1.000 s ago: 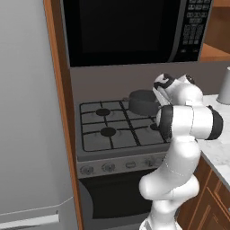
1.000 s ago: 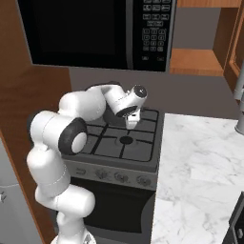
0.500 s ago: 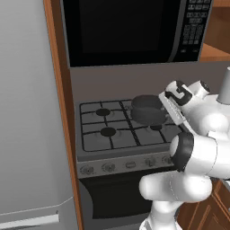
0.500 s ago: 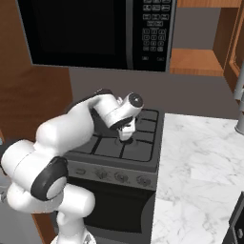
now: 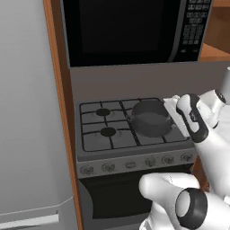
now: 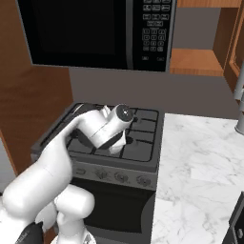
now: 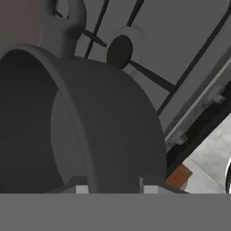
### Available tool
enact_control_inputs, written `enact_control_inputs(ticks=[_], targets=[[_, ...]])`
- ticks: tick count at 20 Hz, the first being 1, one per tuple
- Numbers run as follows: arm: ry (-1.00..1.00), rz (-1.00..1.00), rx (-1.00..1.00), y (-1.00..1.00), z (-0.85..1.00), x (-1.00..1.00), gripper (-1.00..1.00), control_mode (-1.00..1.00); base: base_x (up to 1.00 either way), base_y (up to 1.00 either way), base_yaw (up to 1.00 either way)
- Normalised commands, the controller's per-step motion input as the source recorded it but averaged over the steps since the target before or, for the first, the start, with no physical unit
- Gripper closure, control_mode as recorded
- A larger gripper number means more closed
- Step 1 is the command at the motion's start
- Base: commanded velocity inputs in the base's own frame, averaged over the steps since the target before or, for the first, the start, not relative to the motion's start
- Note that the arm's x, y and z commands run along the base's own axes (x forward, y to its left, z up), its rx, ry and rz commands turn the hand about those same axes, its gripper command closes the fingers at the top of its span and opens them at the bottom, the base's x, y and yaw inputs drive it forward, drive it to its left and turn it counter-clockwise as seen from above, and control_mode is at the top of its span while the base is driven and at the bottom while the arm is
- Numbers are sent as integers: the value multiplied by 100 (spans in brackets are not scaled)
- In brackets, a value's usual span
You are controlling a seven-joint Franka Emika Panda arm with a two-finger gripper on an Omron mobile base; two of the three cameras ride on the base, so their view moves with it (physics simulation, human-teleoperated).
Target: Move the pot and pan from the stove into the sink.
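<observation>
Grey pot [image 5: 150,118] hangs above the stove [image 5: 130,148]: your end effector [image 7: 110,187] pinches its rim for carrying sinkward.

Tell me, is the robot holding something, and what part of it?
Yes. The gripper holds the pot by its rim, one finger inside the wall and one outside, over the stove.

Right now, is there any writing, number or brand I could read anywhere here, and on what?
Nothing here reads as text.
Microwave keypad: rows of pale buttons, their marks too small and blurred to read.
Stove knobs: no legible marks.
Pot: plain grey, no label.
Counter: marble veining only, no writing.
</observation>
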Motion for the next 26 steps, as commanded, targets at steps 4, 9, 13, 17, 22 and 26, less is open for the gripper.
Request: enact_control_inputs(ticks=[4,9,13,17,22,26], targets=[[-15,4,-4,26,19,-93,100,-100,0,0,0],[-28,2,-6,20,16,-76,100,-100,0,0,0],[-1,0,0,0,0,-1,100,-100,0,0,0],[0,0,0,0,0,0,100,-100,0,0,0],[0,0,0,0,0,0,100,-100,0,0,0],[0,0,0,0,0,-2,100,100,-9,4,1]])
